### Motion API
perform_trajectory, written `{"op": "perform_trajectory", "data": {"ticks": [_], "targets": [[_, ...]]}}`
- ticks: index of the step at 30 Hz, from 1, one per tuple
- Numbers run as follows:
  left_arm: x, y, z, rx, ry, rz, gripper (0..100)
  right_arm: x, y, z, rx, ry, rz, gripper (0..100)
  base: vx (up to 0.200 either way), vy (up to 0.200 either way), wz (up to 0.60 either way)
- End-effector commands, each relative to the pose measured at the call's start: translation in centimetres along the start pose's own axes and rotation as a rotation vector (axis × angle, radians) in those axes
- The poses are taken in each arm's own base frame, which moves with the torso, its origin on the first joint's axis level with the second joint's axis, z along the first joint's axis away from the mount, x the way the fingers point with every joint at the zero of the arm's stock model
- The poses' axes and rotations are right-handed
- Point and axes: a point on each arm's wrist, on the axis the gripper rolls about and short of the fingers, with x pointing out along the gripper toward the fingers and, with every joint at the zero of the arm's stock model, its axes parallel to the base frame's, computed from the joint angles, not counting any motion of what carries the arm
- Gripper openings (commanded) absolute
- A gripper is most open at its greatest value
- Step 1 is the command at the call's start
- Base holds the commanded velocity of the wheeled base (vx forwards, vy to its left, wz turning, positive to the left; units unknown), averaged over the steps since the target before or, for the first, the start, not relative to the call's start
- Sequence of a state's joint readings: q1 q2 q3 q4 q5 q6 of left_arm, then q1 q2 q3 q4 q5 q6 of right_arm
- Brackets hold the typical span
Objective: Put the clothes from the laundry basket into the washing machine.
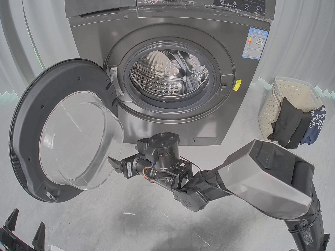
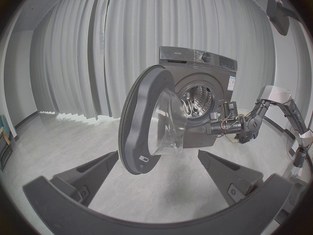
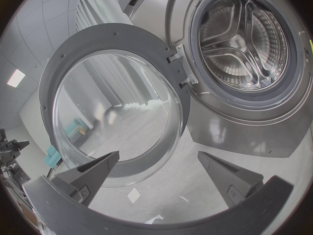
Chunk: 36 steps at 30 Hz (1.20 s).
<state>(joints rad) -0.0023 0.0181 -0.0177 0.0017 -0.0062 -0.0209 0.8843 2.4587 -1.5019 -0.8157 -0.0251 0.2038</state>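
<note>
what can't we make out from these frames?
Laundry basket interior: in the head view, the draped clothes and the basket's own wall cover it, so the count inside is unknown.
Drum lower front: in the head view, hidden behind the door seal's lip.
Left claw: in the head view, cut off by the bottom edge.
Control panel icons: in the head view, too small, and under glaring plastic wrap.

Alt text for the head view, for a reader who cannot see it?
A grey washing machine stands with its round door swung open leftward and its drum empty. The right gripper, open and empty, is low in front of it. To the right, dark clothes hang over the rim of a laundry basket.
</note>
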Motion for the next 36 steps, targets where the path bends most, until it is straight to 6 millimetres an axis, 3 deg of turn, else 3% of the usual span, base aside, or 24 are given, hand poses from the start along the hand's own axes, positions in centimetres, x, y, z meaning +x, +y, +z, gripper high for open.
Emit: {"op": "perform_trajectory", "data": {"ticks": [1, 10, 15, 17, 21, 24, 25, 27, 30, 33, 35, 36], "targets": [[0.0, 0.0, -0.5, -0.001, -0.002, 0.001, 100, 1.0, 0.3, -0.6, -0.029, 0.001, 0.007, 100, 0.0, 0.0, 0.0], [0.0, 0.0, -0.5, -0.001, -0.002, 0.002, 100, 3.9, 2.0, -0.9, -0.04, -0.064, 0.016, 100, 0.0, 0.0, 0.0], [0.0, 0.0, -0.5, -0.001, -0.002, 0.002, 100, 3.6, 1.6, -0.6, -0.039, -0.064, -0.002, 100, 0.0, 0.0, 0.0], [0.0, 0.0, -0.5, -0.001, -0.002, 0.002, 100, 2.6, 1.2, 0.9, -0.037, -0.079, -0.012, 100, 0.0, 0.0, 0.0], [0.0, 0.0, -0.5, -0.002, -0.002, 0.002, 100, -1.4, -0.3, 4.0, -0.031, -0.079, -0.051, 100, 0.0, 0.0, 0.0], [0.0, 0.0, -0.5, -0.001, -0.002, -0.001, 100, -4.5, -1.8, 5.0, -0.028, -0.077, -0.079, 100, 0.0, 0.0, 0.0], [0.0, 0.0, -0.5, -0.001, -0.002, -0.001, 100, -4.5, -1.8, 5.0, -0.028, -0.077, -0.079, 100, 0.0, 0.0, 0.0], [0.0, 0.0, -0.5, -0.002, -0.002, 0.001, 100, -7.7, -3.1, 4.6, -0.035, -0.066, -0.111, 100, 0.0, 0.0, 0.0], [0.0, 0.0, -0.5, -0.002, -0.002, 0.001, 100, -9.9, -3.3, 4.6, -0.052, -0.071, -0.119, 100, 0.0, 0.0, 0.0], [0.0, 0.0, -0.5, -0.002, -0.002, 0.001, 100, -14.1, -4.0, 4.9, -0.085, -0.11, -0.143, 100, 0.0, 0.0, 0.0], [0.0, 0.0, -0.5, -0.002, -0.002, -0.001, 100, -15.0, -4.1, 4.9, -0.088, -0.118, -0.148, 100, 0.0, 0.0, 0.0], [0.0, 0.0, -0.5, -0.002, -0.002, 0.001, 100, -18.4, -4.7, 5.0, -0.106, -0.156, -0.174, 100, 0.0, 0.0, 0.0]]}}
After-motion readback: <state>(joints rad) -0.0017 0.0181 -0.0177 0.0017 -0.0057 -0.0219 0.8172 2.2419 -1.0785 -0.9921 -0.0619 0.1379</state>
